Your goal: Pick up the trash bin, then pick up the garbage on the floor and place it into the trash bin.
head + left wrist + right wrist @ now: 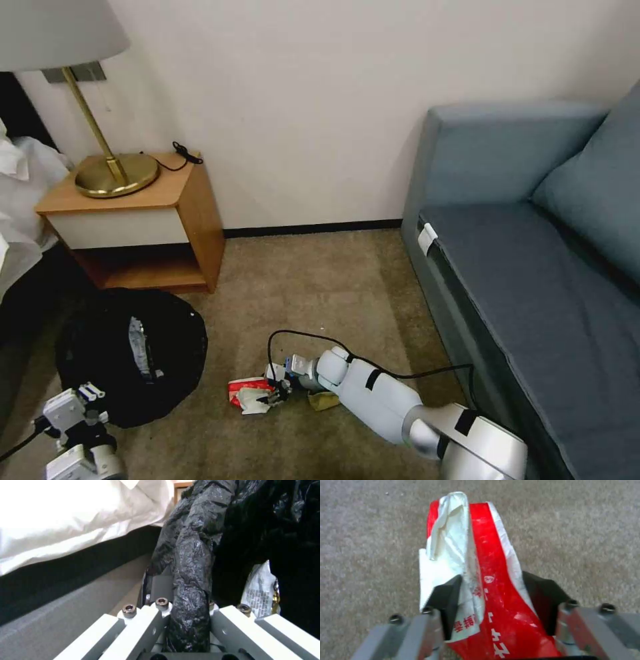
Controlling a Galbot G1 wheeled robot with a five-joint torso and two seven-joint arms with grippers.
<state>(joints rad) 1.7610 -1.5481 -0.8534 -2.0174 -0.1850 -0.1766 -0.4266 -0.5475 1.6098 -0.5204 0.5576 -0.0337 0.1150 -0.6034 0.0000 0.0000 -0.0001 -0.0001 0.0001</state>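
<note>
Trash bin [130, 353]: black-lined, beside the nightstand [133, 220], rim clamped by the left gripper [186, 620].
Red-and-white wrapper [476, 580]: on the carpet [580, 530] to the bin's right, enclosed between the pads [446, 597] of the right gripper [275, 395], not yet pinched; long axis runs straight out from the jaws.
Tan paper scrap [323, 400]: just beyond the wrapper from the bin, beside the right wrist.

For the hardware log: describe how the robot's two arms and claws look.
The right arm has rounded white shells with black strap marks, a silver-grey elbow joint and a black cable looping along it. The right claw has black pads on grey bolted linkages. The left claw has white and grey bars with dark bolts and a black cable behind.
</note>
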